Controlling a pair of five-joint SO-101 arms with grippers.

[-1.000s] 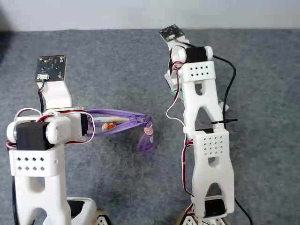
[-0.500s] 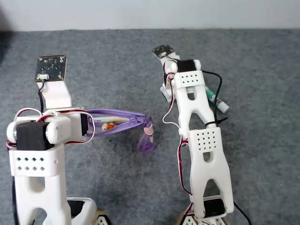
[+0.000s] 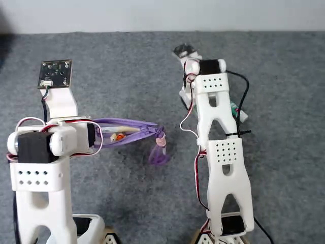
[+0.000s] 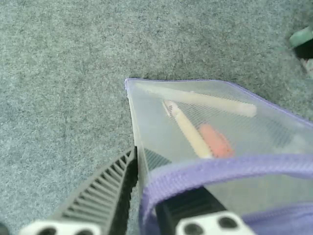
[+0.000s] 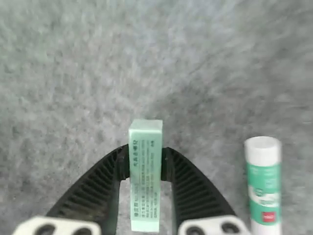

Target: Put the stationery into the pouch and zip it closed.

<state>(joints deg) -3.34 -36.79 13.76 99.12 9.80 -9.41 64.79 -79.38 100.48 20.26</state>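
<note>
left pincer (image 4: 143,172) grips the pouch (image 4: 230,128), right pincer (image 5: 145,157) clamps the green eraser (image 5: 145,181).

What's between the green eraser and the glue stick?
In the right wrist view, a black finger of the right end effector, which grips the eraser, comes first. Then only bare grey mat up to the glue stick.
</note>
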